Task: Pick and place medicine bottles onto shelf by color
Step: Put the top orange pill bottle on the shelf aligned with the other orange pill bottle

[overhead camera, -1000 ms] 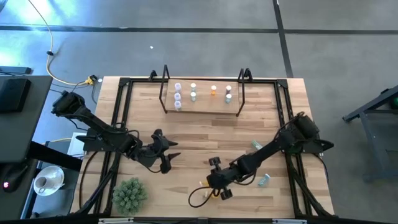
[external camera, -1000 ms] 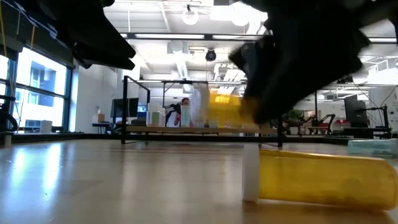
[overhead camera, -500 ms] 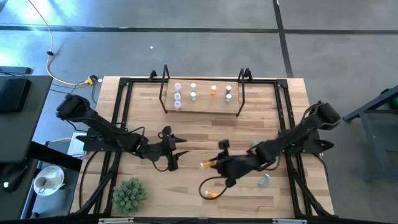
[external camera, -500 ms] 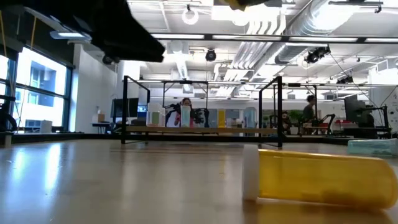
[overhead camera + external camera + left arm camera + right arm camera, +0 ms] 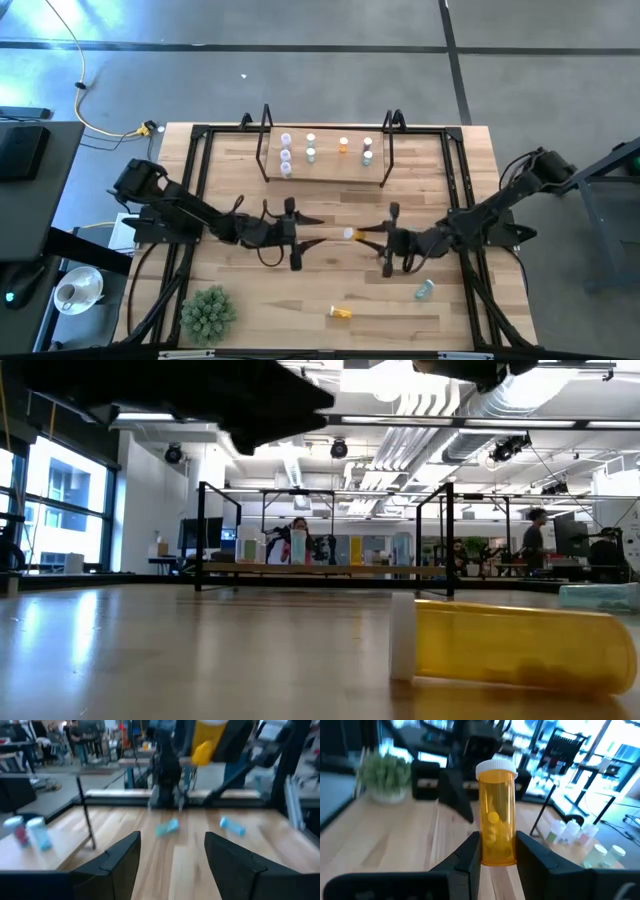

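Orange bottle [image 5: 496, 815] clamped in right gripper [image 5: 496, 854], lifted off table [image 5: 320, 300] to mid-table; left gripper [image 5: 172, 857] open, facing it; handover likely

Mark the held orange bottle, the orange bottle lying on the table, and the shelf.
held orange bottle [image 5: 496, 820], right wrist view, body above the fingers
lying orange bottle [image 5: 520, 644], low view, middle of body
shelf [image 5: 330, 165], high view, bare board
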Robot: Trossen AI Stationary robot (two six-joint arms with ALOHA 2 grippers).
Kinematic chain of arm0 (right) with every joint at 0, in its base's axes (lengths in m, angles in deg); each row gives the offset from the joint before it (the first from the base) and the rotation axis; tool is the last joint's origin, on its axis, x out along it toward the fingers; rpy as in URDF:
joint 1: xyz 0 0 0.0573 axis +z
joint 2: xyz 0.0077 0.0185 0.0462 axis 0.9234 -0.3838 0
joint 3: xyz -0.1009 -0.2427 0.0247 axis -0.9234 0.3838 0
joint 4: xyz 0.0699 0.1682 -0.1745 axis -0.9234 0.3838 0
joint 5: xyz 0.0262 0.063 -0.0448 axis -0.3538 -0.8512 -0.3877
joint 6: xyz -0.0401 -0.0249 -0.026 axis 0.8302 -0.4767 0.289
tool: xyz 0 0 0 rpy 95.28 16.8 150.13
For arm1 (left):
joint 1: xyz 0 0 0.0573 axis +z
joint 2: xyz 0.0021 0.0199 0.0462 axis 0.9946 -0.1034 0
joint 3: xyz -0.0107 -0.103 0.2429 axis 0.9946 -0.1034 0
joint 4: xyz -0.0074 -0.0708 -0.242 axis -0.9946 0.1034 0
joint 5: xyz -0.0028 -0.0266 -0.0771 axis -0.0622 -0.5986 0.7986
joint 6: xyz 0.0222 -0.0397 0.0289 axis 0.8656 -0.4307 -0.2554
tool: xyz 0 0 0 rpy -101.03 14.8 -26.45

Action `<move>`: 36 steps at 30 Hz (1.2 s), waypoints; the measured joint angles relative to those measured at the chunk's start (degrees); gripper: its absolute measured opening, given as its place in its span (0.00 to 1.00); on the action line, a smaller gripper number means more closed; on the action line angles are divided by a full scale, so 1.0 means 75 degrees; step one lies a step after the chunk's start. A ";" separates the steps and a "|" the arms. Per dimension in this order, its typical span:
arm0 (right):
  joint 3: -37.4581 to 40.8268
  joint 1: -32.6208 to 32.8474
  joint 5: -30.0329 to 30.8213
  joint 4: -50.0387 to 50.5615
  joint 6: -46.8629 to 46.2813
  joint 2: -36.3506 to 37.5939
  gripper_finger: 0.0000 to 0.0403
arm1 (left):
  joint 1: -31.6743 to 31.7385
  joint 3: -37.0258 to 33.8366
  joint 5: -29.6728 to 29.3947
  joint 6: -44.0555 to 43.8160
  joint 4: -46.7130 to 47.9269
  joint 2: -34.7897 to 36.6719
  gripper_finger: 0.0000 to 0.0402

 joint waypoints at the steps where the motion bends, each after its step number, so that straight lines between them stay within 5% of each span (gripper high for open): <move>1: 0.0222 -0.0045 -0.0033 -0.0481 0.0008 0.0038 0.22 | 0.0065 0.0077 0.0134 0.0036 -0.0156 -0.0083 0.52; 11: 0.1230 -0.0349 -0.0512 -0.3153 -0.0131 -0.0515 0.22 | 0.0487 0.0799 0.1250 0.0371 -0.0270 -0.0253 0.52; 19: 0.1240 -0.0405 -0.0709 -0.4909 0.0531 -0.1681 0.22 | 0.0491 0.0996 0.1271 0.0330 -0.0248 -0.0256 0.52; 36: 0.1240 -0.1032 -0.1448 -0.5925 -0.0009 -0.2624 0.22 | 0.0491 0.0996 0.1540 0.0210 -0.0253 -0.0253 0.52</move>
